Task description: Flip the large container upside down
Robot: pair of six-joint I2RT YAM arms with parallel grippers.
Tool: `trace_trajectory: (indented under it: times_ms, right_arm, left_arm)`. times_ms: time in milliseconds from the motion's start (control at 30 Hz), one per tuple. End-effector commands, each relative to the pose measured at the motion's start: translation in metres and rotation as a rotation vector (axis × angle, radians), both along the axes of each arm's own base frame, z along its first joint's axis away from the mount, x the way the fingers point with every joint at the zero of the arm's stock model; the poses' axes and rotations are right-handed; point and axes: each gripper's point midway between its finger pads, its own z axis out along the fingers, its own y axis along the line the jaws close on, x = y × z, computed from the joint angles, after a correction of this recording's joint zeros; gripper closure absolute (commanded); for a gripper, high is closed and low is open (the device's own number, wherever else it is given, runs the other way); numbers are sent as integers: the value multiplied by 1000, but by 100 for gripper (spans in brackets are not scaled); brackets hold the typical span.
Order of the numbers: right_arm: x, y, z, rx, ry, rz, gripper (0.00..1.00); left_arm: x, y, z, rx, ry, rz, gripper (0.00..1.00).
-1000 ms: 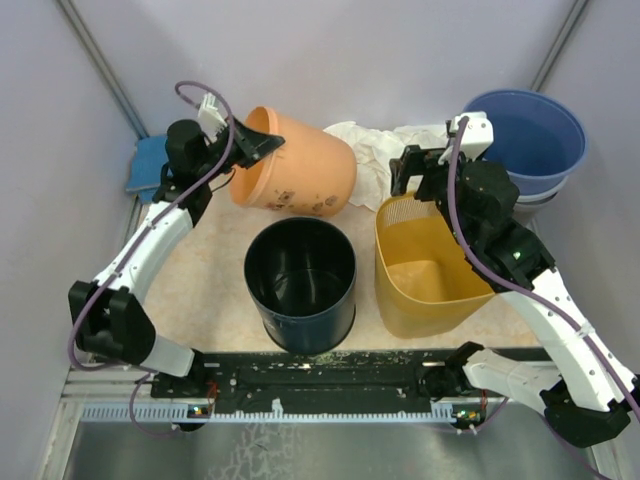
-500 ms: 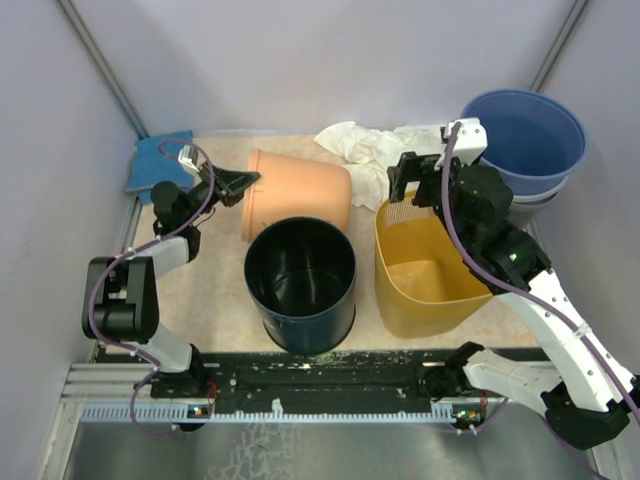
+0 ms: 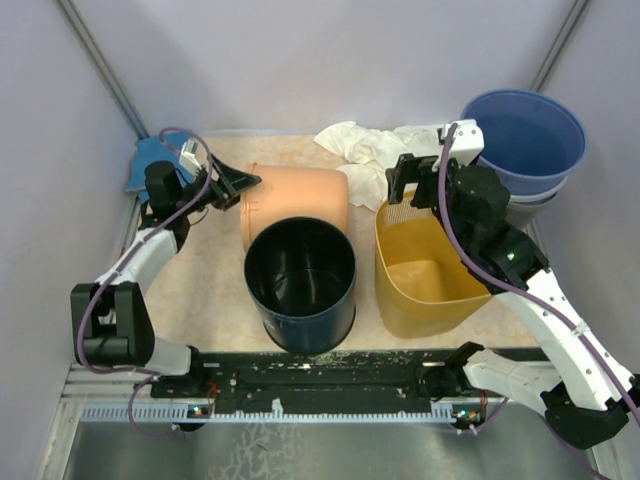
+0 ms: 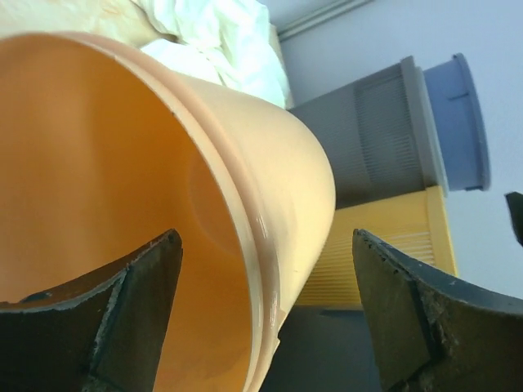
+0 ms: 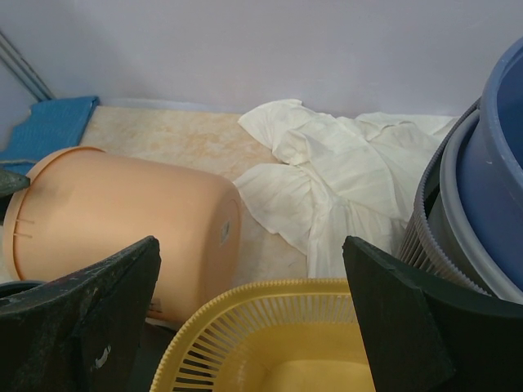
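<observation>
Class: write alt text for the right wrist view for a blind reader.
An orange container lies on its side at left, a white cloth beyond it. A yellow basket sits low, framed by the open right tool.

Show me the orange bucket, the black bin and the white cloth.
orange bucket (image 3: 300,195), top view, side wall.
black bin (image 3: 300,322), top view, near outer wall.
white cloth (image 5: 327,180), right wrist view, middle folds.

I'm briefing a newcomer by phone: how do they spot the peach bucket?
Start at the black bucket in the middle. Directly behind it lies the peach bucket, the only container tipped on its side, its mouth facing the left claw.
</observation>
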Motion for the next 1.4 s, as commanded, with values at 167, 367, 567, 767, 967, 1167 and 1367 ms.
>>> trace_trajectory:
  times_ms: [167,367,567,767,967,1167,1367]
  right_arm:
    - [0,7,14,51,-42,20,7]
    - [1,8,12,54,-36,24,7]
    - [1,10,14,64,-34,32,7]
    - [0,9,14,64,-30,29,7]
    - [1,11,14,71,-29,34,7]
    - [1,12,14,74,-27,37,7]
    - [1,12,15,77,-27,36,7]
  left_arm:
    - [9,37,-26,394,52,115,11]
    - [18,46,-11,515,19,168,16]
    - [21,37,-11,544,19,142,43]
    - [18,33,-25,561,58,120,68]
    - [17,34,-31,571,78,120,80]
    - [16,33,-41,575,111,97,66]
    - [16,23,-36,534,93,58,58]
